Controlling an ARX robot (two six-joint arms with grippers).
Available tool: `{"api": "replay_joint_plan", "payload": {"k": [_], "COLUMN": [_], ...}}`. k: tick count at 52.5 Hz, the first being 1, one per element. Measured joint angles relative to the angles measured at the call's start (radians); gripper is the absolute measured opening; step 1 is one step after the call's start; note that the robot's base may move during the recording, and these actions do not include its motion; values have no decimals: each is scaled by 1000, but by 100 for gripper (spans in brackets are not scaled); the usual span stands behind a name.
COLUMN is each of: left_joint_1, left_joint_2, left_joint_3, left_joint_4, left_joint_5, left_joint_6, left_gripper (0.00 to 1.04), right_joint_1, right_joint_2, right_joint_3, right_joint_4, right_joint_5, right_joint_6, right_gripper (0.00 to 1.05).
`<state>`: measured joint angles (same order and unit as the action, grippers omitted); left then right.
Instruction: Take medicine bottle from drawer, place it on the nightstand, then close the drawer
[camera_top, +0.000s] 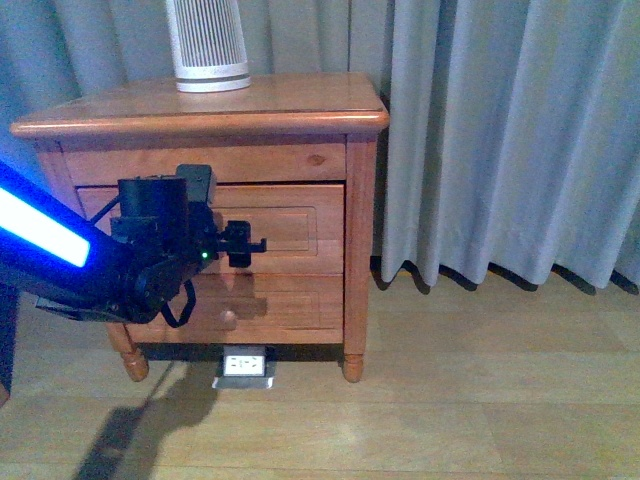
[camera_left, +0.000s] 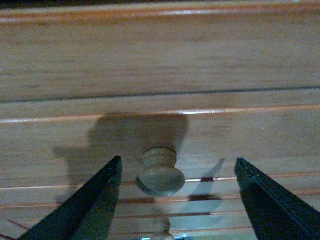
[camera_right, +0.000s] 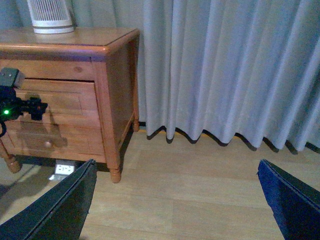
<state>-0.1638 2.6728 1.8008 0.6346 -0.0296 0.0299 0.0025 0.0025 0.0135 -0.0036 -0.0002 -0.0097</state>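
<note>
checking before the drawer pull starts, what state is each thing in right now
upper drawer: looks shut
knob: free, nothing gripping it
lower drawer: shut
left gripper: open, fingers either side of the knob, not touching it
right gripper: open, empty, off to the side of the nightstand
ribbed device: upright on the nightstand top
curtain: drawn closed

The orange-brown wooden nightstand stands upright, its panelled upper drawer seemingly pushed shut.
</note>
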Motion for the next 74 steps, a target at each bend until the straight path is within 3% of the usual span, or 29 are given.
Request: {"api": "replay_joint_plan", "payload": {"k": [6,13,16,20,29,43,50,74], "left_joint_1": [0,1,0,-2,-7,-4,5,10], "left_joint_2": [0,0,0,0,0,0,0,12], "left_joint_3": [10,12,12,12,11,1,-5,2], "left_joint_4": [-3,-6,-6,-5,-5,-5,-4,-22], "left_joint_5": [-1,-16,-14,-14,-7,-24,-31,-26], "left_joint_6": [-1,0,-1,0,10,34,46,51], "left_gripper": [40,10,3,3,26,70,98,98], "right_joint_1": [0,0,0,0,0,0,0,0], "right_joint_2": [0,0,0,0,0,0,0,0], "right_joint_3": [0,0,0,0,0,0,0,0], "right_joint_4": [0,0,0,0,0,0,0,0], "right_joint_5": [0,0,0,0,0,0,0,0], "right_joint_6": [0,0,0,0,0,0,0,0], "right_gripper": [98,98,98,98,98,98,98,98]}}
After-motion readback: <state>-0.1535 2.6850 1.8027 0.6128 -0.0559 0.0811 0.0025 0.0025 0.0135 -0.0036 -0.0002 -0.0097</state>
